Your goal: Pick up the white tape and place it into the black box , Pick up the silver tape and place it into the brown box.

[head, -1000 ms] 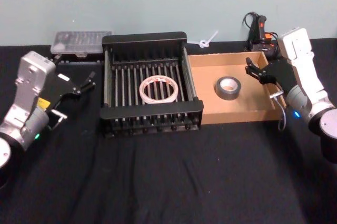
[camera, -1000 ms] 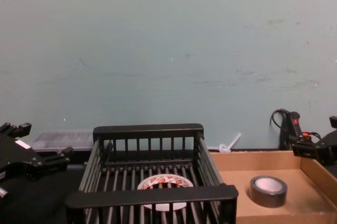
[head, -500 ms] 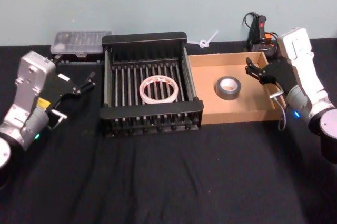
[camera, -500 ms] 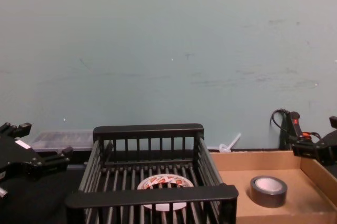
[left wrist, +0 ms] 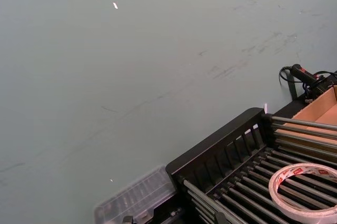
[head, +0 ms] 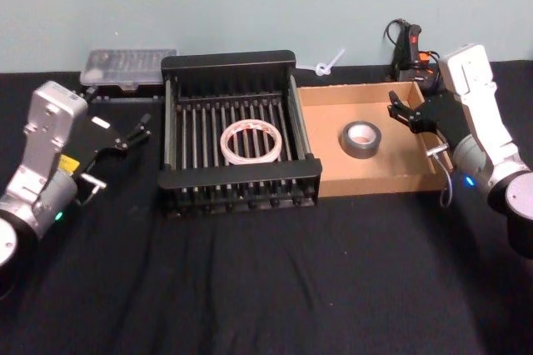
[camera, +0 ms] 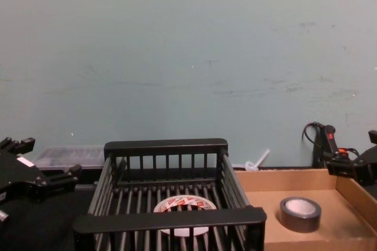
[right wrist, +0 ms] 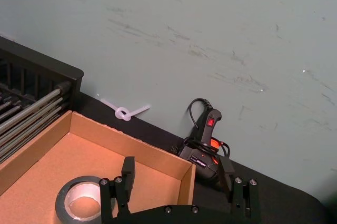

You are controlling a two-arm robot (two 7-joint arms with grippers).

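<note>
The white tape (head: 250, 142) lies flat on the bars inside the black box (head: 229, 61), also seen as the white tape (camera: 185, 205) and white tape (left wrist: 305, 192). The silver tape (head: 361, 137) rests flat in the brown box (head: 375, 182), right of the crate, and is visible as the silver tape (right wrist: 81, 205) and silver tape (camera: 300, 213). My left gripper (head: 140, 127) hovers open and empty left of the crate. Over the brown box's right wall, my right gripper (head: 398, 109) is open and empty; in the right wrist view the right gripper (right wrist: 178, 165) sits in front of the roll.
A clear plastic case (head: 129, 67) sits behind the crate's left corner. A white zip tie (head: 326, 63) and a black glue gun (head: 410, 47) with its cord lie against the wall behind the brown box. Black cloth covers the table's front half.
</note>
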